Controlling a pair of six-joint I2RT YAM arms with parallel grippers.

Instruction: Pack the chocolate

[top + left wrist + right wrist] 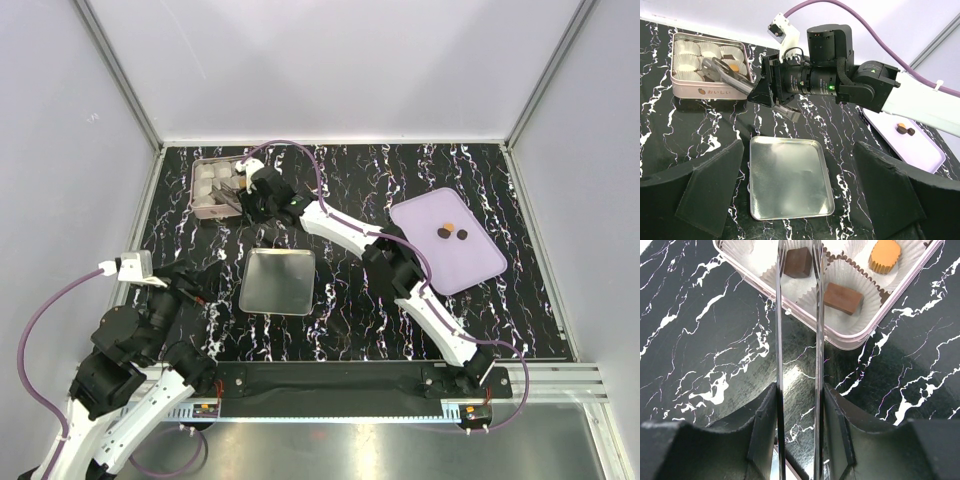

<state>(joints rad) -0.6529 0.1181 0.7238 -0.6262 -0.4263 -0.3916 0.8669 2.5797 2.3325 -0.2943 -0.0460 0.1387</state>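
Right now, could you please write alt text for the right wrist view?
The right end effector grips metal tongs whose open arms pass over a dark brown chocolate in a white paper cup in a pink tin. Beside it, a brown piece and a tan-gold piece sit in their own cups.

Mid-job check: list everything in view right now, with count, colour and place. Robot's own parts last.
tin: one, pale pink, far left of the table, open
paper cups: several, white, inside the tin; the arm hides the full count
chocolate in the tin: three visible, two dark brown and one tan-gold, each over a cup; one brown piece sits beneath the tweezer arms
chocolate on the tray: two dark, possibly a third tan
tray: one, lavender, right side
lid: one, silver, centre
tweezers: one pair, silver, tips in the tin
table: black, white veins
left pincer: open, empty, near left
right pincer: holding the tweezers
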